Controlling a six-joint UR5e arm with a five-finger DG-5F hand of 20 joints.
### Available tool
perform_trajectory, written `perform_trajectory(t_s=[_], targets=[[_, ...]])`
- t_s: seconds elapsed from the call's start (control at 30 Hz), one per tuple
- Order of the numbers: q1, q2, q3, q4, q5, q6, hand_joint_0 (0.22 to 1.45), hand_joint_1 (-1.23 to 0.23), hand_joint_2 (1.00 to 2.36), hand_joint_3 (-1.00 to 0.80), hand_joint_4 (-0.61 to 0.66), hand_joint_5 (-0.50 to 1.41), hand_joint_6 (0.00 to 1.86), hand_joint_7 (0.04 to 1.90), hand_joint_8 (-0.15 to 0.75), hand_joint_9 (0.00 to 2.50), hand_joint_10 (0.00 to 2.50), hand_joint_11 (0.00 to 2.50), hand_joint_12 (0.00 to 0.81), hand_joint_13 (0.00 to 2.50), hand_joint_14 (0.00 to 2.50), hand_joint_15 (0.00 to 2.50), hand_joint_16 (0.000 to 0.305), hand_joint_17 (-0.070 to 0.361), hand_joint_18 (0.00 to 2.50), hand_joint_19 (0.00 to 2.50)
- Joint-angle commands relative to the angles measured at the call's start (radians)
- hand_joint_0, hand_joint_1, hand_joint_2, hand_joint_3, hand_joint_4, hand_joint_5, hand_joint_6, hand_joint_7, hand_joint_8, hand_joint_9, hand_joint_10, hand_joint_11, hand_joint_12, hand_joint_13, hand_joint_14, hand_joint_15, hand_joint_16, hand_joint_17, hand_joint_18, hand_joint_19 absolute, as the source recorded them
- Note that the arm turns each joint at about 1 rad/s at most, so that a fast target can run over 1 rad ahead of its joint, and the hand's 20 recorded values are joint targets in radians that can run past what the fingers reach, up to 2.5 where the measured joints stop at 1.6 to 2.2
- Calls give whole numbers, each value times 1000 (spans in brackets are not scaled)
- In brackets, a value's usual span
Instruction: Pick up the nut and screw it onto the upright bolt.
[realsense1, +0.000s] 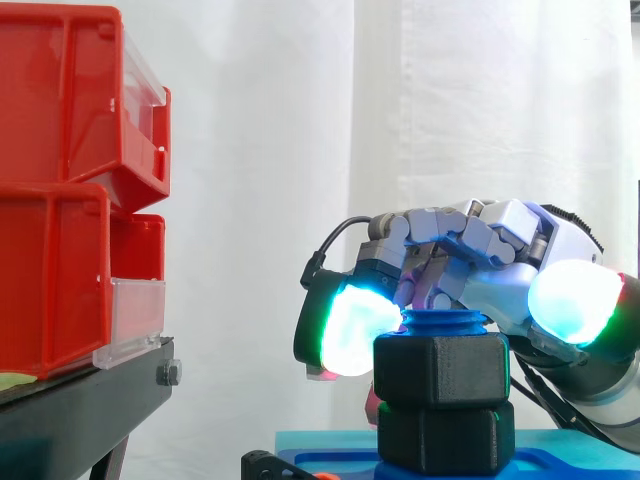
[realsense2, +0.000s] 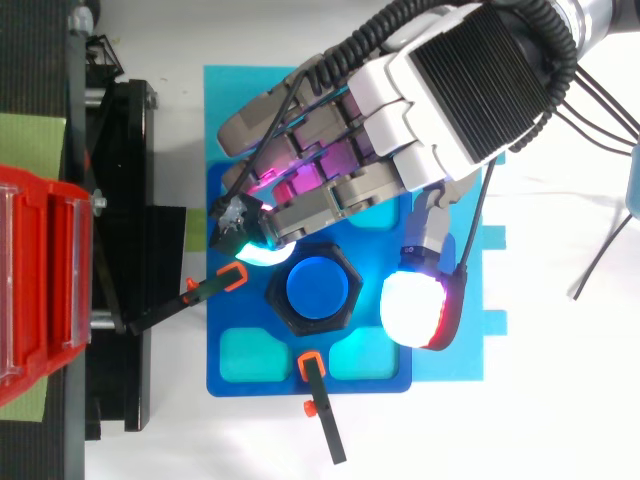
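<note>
The nut (realsense1: 440, 370) sits on the bolt (realsense2: 322, 288), just below its tip. The robot hand (realsense2: 470, 90) arches over it, but I cannot tell whether it is clamped on. Best to twist squarely about the bolt's axis with light downward pressure, so the threads do not cross.

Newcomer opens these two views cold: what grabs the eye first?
The robot hand, glowing cyan and white, arched over the black hex nut sitting on the blue bolt mid-way across the blue plate. Next, the red bins stacked at the left on the black stand.
</note>
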Motion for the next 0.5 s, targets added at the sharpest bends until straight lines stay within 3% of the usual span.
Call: perform_trajectory(t_s=[0.0,0.47], targets=[[-1,1,0,0,-2,0,485,-179,1000,-500,70,52,699,1079,222,1527,0,41,117,1142,0,0,11,26,927,160],[-9,1,2,5,-5,0,488,-202,1000,-500,80,57,700,1069,181,1671,4,111,104,1215,0,0,9,20,978,181]])
